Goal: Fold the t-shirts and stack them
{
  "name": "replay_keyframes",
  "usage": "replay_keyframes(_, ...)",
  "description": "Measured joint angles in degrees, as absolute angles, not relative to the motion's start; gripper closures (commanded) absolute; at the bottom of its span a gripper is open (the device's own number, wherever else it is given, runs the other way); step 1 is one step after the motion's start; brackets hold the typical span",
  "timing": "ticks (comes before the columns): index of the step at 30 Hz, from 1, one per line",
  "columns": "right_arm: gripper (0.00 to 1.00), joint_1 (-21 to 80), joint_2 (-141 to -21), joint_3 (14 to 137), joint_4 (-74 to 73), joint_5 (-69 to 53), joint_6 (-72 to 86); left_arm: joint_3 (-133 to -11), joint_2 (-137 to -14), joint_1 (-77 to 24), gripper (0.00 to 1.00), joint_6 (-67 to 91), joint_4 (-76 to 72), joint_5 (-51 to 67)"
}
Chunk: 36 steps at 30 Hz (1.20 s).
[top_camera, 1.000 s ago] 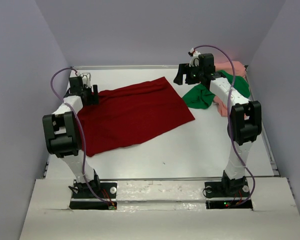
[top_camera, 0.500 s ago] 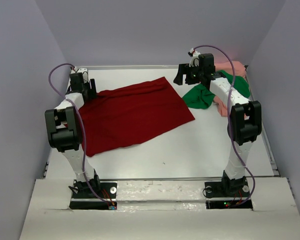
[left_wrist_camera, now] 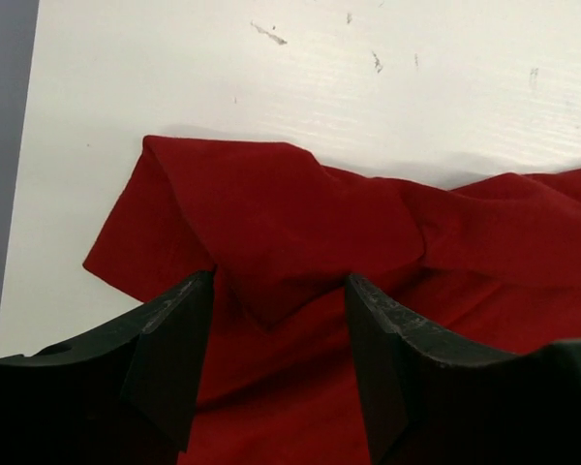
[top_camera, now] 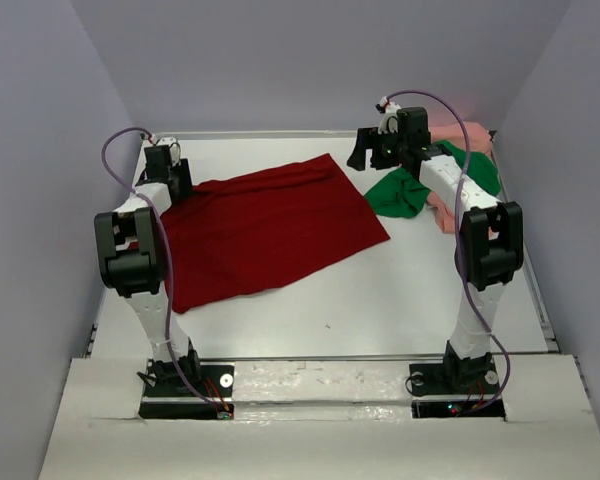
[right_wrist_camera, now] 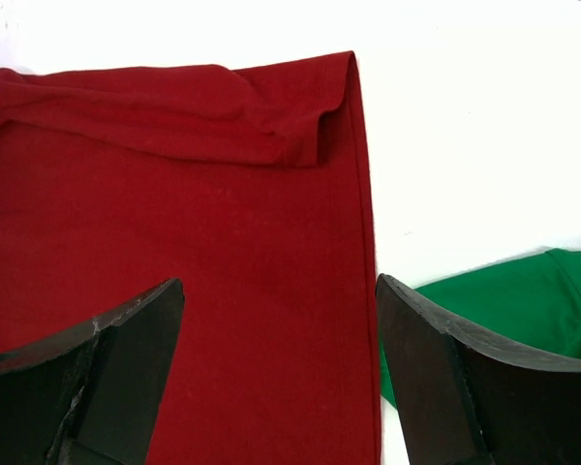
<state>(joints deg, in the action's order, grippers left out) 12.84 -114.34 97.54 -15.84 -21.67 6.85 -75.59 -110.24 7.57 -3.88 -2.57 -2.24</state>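
The dark red t-shirt lies spread flat across the middle of the table. My left gripper is down at its far left corner. In the left wrist view the fingers stand apart on either side of a raised fold of red cloth, so this gripper is open. My right gripper hovers open over the shirt's far right corner, its jaws spanning the red hem. The bright green t-shirt and the pale salmon pink t-shirt lie crumpled at the back right.
Grey walls enclose the white table on the left, back and right. The right arm reaches over the green and pink heap. A corner of green cloth shows beside the right finger.
My left gripper has slid a little toward the far left corner of the red shirt and its jaws have narrowed around the fold. The right arm has stayed still.
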Motion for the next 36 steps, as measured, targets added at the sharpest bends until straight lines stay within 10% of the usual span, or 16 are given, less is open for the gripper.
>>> replay_keyframes(9, 0.15, 12.84, -114.34, 97.51, -15.84, -21.67, 6.37, -76.55, -112.66, 7.57, 0.35, -2.72, -0.49, -4.25)
replay_keyframes(24, 0.15, 12.82, -114.32, 96.9, -15.84, -21.71, 6.22, -76.97, -112.79, 7.51, 1.0, -1.5, -0.6, -7.2)
replay_keyframes(36, 0.21, 12.82, -120.73, 101.95, -16.23, -25.87, 6.76, -76.97, -113.45, 7.44, 1.0, -1.48, -1.15, -8.1)
